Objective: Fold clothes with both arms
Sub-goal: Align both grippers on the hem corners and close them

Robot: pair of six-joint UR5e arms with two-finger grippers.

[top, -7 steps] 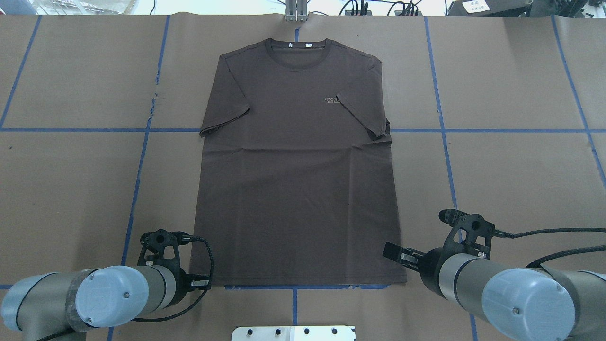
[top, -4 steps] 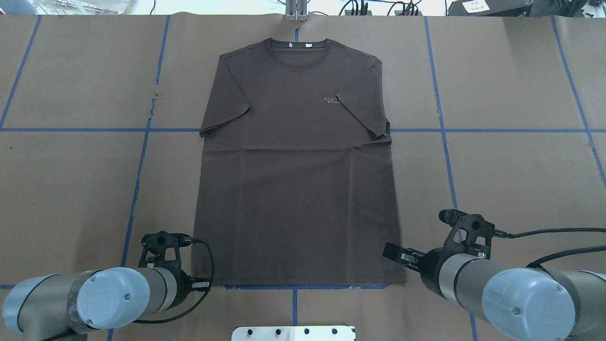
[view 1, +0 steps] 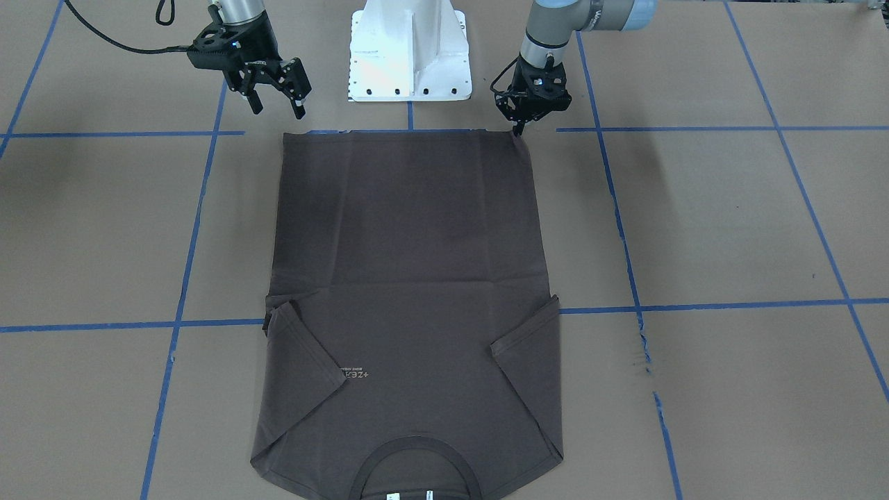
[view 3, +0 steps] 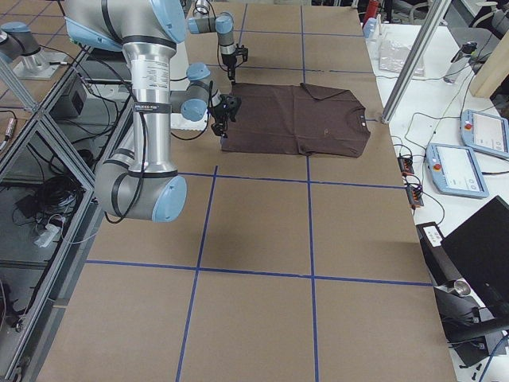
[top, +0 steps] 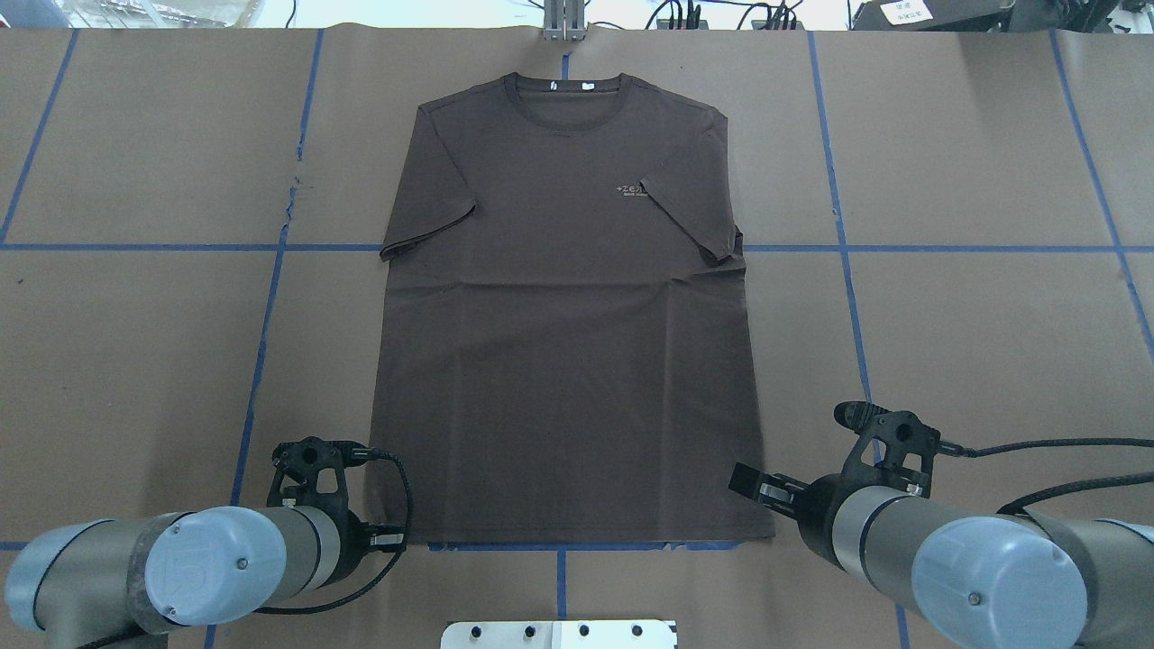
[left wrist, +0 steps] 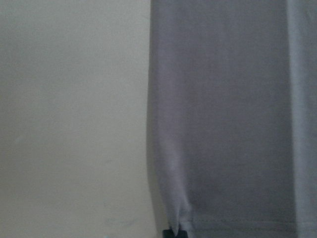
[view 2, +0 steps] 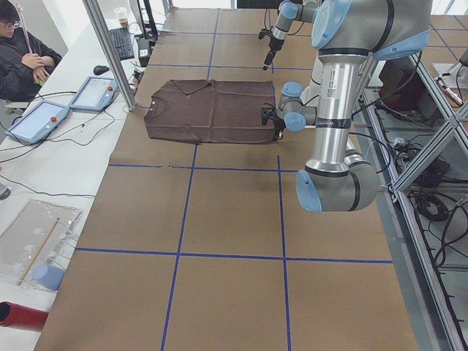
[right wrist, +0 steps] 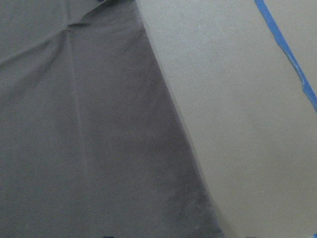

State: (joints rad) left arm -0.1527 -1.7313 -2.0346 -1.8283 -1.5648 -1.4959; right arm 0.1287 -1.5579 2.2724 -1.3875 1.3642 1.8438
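Observation:
The dark brown T-shirt (top: 568, 315) lies flat and face up on the brown paper, collar away from the robot, both sleeves folded in over the chest. My left gripper (view 1: 518, 129) points down at the hem corner, fingers together and pinching it. The left wrist view shows that corner of the T-shirt (left wrist: 233, 114) puckered at the frame's bottom. My right gripper (view 1: 276, 104) hangs open well above the table, beside the other hem corner of the T-shirt (view 1: 410, 243), holding nothing. The right wrist view shows the T-shirt (right wrist: 89, 139) with its side edge.
The white pedestal base (view 1: 410, 55) stands just behind the hem. Blue tape lines (top: 261, 361) cross the paper-covered table. In the exterior left view a person (view 2: 22, 58) sits at a side table with tablets (view 2: 95, 91), beyond a metal post (view 2: 110, 51).
Both arms have shifted only slightly. The shirt has not moved.

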